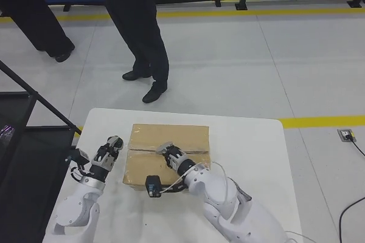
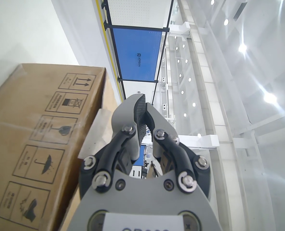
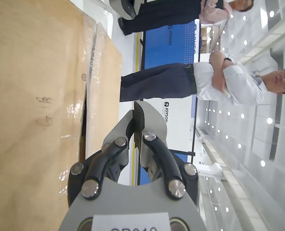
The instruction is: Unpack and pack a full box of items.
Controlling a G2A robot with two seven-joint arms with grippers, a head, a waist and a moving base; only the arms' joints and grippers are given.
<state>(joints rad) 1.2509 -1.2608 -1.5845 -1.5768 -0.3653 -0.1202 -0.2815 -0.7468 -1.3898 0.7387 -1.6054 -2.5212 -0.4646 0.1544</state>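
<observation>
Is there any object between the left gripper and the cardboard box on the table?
Yes, a pale, see-through strip, like a loose tape end. The left gripper stands beside the cardboard box, next to its printed side, with that strip between them.

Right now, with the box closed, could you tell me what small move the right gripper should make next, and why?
Probably ease the right gripper tip-first into the taped seam of the box. The box is closed and taped over, and the shut gripper sits over its top beside that seam, where a dark gap shows.
</observation>
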